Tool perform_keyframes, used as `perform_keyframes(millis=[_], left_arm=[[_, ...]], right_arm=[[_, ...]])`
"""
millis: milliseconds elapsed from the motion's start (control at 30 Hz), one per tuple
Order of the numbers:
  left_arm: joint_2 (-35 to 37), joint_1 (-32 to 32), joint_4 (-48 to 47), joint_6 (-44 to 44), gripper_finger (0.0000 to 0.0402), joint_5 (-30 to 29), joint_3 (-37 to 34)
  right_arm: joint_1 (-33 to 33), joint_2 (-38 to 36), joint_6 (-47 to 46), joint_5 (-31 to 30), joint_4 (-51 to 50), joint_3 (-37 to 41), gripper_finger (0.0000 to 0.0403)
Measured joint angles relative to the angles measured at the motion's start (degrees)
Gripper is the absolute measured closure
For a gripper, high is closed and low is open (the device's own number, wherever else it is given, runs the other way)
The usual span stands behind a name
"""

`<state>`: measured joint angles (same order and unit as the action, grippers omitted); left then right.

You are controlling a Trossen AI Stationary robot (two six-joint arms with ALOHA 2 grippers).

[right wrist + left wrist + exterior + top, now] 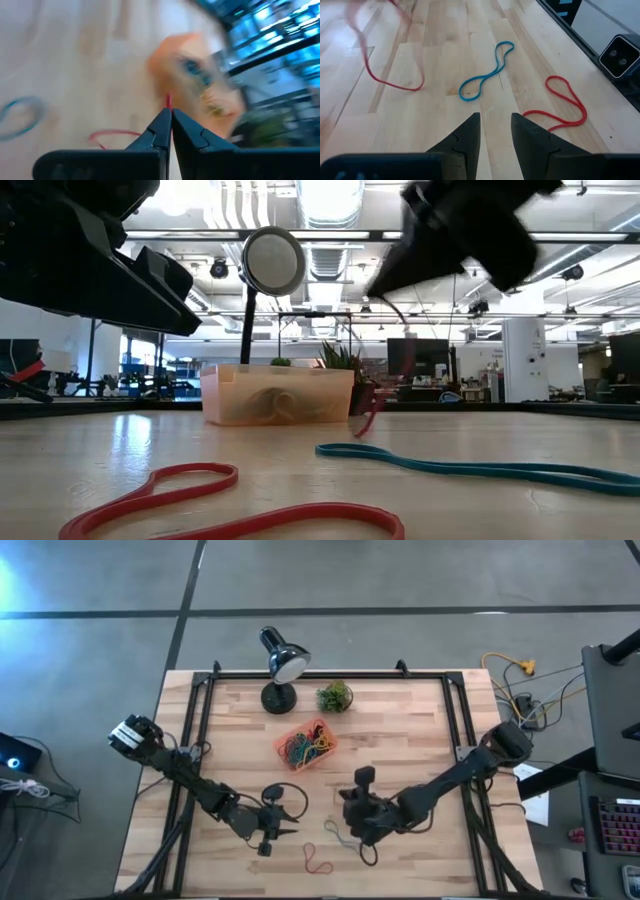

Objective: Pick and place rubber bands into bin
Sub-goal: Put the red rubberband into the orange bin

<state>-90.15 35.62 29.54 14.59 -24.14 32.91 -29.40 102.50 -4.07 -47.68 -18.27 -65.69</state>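
Right hand (168,116): pinched shut on a red rubber band (168,102), at 5 o'clock from the bin (305,744).
Left hand (495,131): part open, empty, over the desk (400,730).

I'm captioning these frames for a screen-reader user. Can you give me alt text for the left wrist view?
The left gripper, fingers slightly apart and empty, points across a wooden table at a blue rubber band lying in a loose figure eight. A red rubber band lies beside it, and another red band is blurred on the other side.
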Motion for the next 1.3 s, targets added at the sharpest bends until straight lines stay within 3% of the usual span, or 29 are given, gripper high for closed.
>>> perform_keyframes(millis=[133,533,900,1300], left_arm=[[0.0,0.0,-0.01,0.0,0.0308,0.0,0.0],[0.09,0.02,0.0,0.0,0.0308,0.02,0.88],[0.09,0.02,-0.02,-0.07,0.0308,0.04,0.92],[0.09,0.02,-0.06,-0.07,0.0308,0.05,0.61]], right_arm=[[1.51,0.0,6.65,-5.59,0.13,-3.86,0.0395],[12.23,-0.07,21.43,-5.89,0.26,-15.26,0.0394],[25.1,-0.13,19.2,9.11,0.5,-16.01,0.0394],[30.67,-0.13,12.78,20.54,2.59,-9.97,0.0394]])
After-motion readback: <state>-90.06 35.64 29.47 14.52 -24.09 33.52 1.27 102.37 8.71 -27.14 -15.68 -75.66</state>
